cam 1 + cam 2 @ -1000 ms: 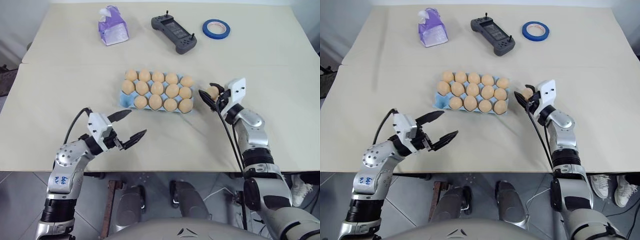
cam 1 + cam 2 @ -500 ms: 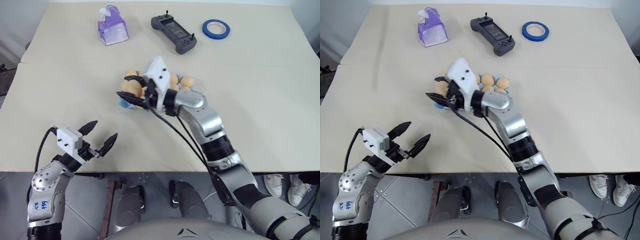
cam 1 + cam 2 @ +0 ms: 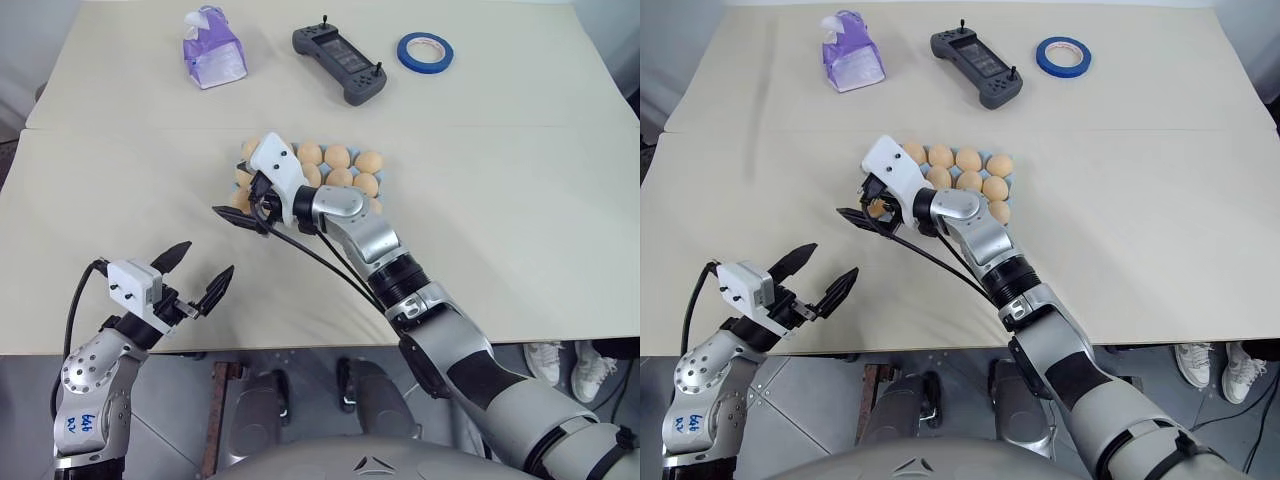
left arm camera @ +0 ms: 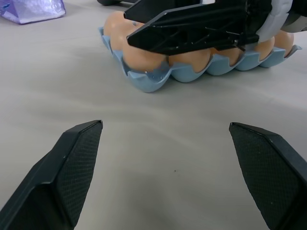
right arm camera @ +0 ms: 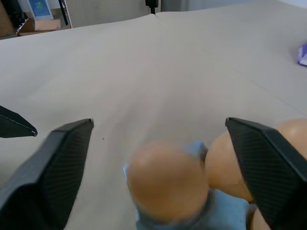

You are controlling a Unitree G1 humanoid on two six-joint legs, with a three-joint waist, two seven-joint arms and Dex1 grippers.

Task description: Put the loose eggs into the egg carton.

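Carton point(image 3: 243, 177) at frame centre is being filled: nearly every visible cup is occupied, and an egg point(image 5: 165, 178) is being released into the corner cup beneath the spread right end effector point(image 3: 862, 202). Left end effector point(image 3: 196, 276) is being kept spread, empty, lower left.

A crinkled purple plastic tissue pack point(image 3: 210, 48) sits near the far left corner of the beige tabletop point(image 3: 520, 220). A dark grey handheld controller point(image 3: 338, 64) lies mid-far edge, a blue tape roll point(image 3: 425, 52) beside it.
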